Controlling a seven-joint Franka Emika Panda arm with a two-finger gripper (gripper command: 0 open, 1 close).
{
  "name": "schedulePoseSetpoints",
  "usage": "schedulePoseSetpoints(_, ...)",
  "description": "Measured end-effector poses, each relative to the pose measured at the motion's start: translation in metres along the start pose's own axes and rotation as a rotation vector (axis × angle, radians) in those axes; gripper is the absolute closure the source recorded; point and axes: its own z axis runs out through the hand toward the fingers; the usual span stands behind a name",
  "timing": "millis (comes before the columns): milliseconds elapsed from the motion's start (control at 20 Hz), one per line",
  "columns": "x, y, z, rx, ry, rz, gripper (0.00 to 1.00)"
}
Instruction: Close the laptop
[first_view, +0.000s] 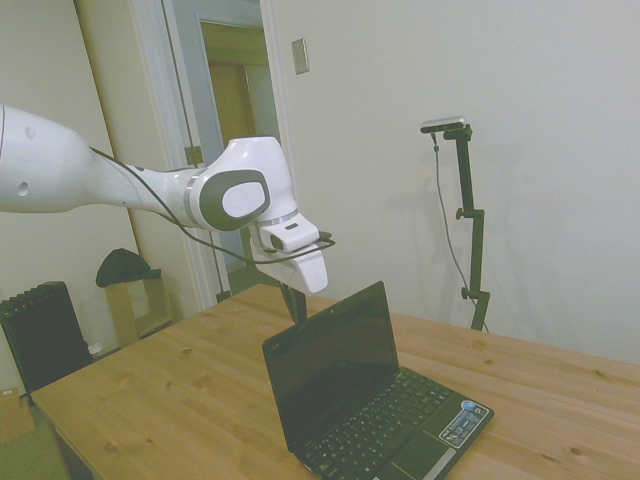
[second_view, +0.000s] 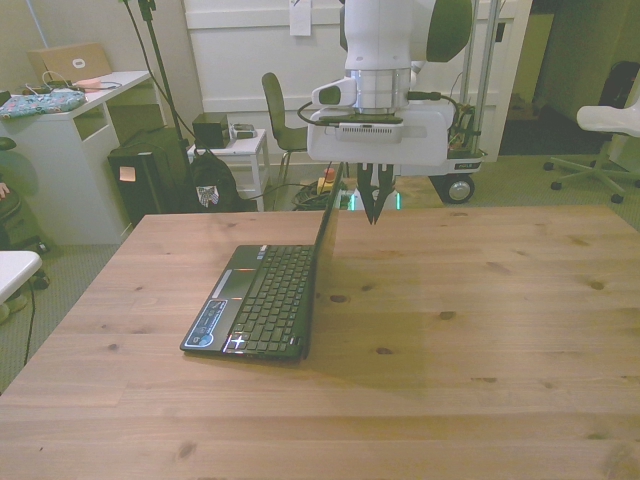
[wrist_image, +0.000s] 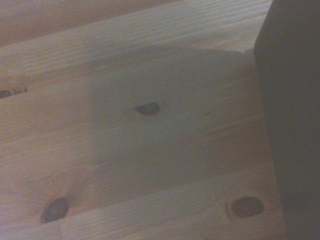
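From the side, the open laptop (first_view: 372, 395) sits on the wooden counter (first_view: 150, 390), screen upright, my hand (first_view: 296, 300) just behind its lid. In the front view, my hand (second_view: 376, 205) hangs with fingers nearly together, holding nothing, beside the lid's top edge; the laptop (second_view: 262, 298) has its keyboard toward the front view's left. The wrist view shows the dark lid (wrist_image: 292, 125) over knotty counter (wrist_image: 125, 150).

A small black laptop (first_view: 375, 400) sits open on the wooden table (first_view: 160, 390), in the lower middle of the side view and left of centre in the front view. Its lid stands nearly upright, the dark screen switched off. The base lies flat, showing a black keyboard, a touchpad and a blue sticker on the palm rest. In the wrist view, the lid's dark back (wrist_image: 292, 120) fills one edge, blurred.
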Motion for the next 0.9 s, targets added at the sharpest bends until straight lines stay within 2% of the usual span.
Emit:
schedulePoseSetpoints(400, 0.049, 0.046, 0.002, -0.007, -0.012, 0.075, 1.00)
schedulePoseSetpoints(600, 0.086, 0.087, 0.004, -0.009, -0.019, 0.104, 1.00)
schedulePoseSetpoints(750, 0.119, 0.126, 0.017, -0.028, -0.031, 0.132, 1.00)
schedulePoseSetpoints(900, 0.144, 0.154, 0.045, -0.053, -0.049, 0.151, 1.00)
